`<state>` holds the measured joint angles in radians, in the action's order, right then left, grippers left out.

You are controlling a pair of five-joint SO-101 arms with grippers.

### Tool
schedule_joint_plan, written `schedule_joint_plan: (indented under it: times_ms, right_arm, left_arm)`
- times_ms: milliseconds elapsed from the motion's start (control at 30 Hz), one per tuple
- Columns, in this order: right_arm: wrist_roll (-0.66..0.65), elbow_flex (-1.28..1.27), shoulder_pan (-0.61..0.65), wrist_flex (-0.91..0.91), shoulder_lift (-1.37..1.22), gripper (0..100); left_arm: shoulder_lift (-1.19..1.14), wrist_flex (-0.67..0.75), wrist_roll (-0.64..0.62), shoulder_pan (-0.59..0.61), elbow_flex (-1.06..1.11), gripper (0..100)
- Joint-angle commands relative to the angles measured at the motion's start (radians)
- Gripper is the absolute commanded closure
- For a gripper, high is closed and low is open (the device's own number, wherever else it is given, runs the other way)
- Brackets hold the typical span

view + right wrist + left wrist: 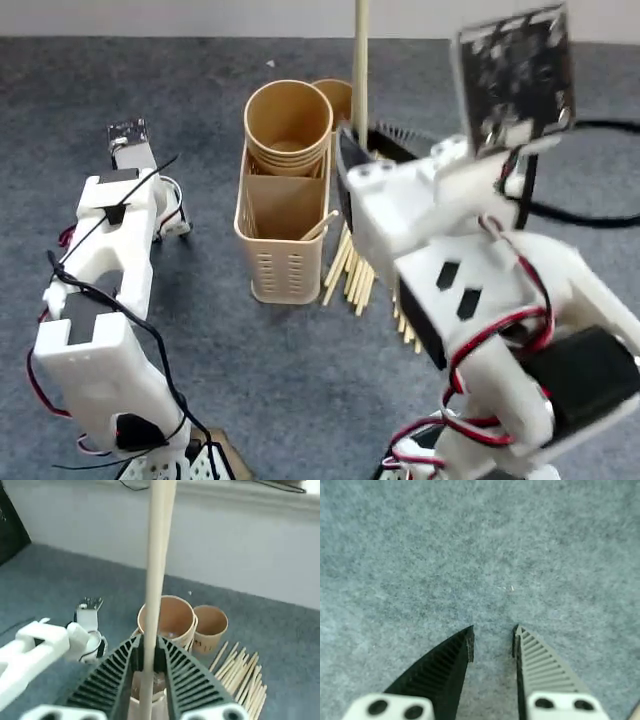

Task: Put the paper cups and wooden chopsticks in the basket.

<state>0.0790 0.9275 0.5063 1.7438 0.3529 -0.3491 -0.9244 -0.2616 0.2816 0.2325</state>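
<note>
1. Chopsticks lie in a loose pile on the grey carpet, just beside the basket.
2. One chopstick stands upright, clamped in the right gripper to the right of the basket.
3. Cups sit stacked in the basket, and a single cup stands just beside the stack.
4. Left gripper hangs over bare carpet, jaws parted, grasping nothing.
5. A pale wall rises behind the carpet.

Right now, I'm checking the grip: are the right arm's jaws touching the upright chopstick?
Touching. The right wrist view shows the right gripper with both jaws pressed against the chopstick, with no gap on either side.
</note>
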Motion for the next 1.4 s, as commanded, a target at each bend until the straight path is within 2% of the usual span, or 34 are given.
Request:
schedule_joint_plan:
  times_ms: [0, 100, 167, 333, 467, 567, 667, 833, 1133, 1267, 1367]
  right_arm:
    - [-0.023, -0.205, -0.013, 0.021, 0.130, 99.5]
    - [-0.037, -0.404, 0.025, 0.010, 0.282, 99.5]
    - [-0.061, -0.565, 0.058, -0.074, 0.378, 99.5]
    - [-0.080, -1.023, 0.039, -0.579, 0.527, 99.5]
    - [-0.103, -1.234, 0.044, -0.981, 0.530, 99.5]
    - [-0.100, -1.316, 0.045, -1.190, 0.510, 99.5]
    - [-0.051, -1.365, 0.044, -1.313, 0.475, 99.5]
    - [-0.037, -1.446, 0.045, -1.403, 0.417, 99.5]
    - [0.012, -1.682, 0.064, -1.406, 0.507, 98.8]
    - [0.009, -1.774, 0.096, -1.403, 0.641, 88.4]
    - [-0.057, -1.807, 0.116, -1.362, 0.723, 82.3]
  left_arm:
    - [0.013, 0.037, -0.014, -0.012, -0.002, 84]
    - [0.013, 0.037, -0.009, -0.012, -0.002, 84]
    - [0.013, 0.040, 0.028, -0.019, -0.001, 84]
    - [0.013, 0.038, 0.049, -0.035, -0.001, 84]
    - [0.013, 0.038, 0.049, -0.035, 0.001, 84]
    - [0.013, 0.040, 0.049, -0.033, -0.001, 84]
    - [0.013, 0.040, 0.049, -0.033, -0.001, 84]
    - [0.013, 0.040, 0.049, -0.033, -0.001, 84]
    - [0.013, 0.040, 0.049, -0.031, -0.001, 84]
    - [0.013, 0.040, 0.049, -0.031, -0.001, 84]
    - [0.013, 0.040, 0.049, -0.031, -0.001, 84]
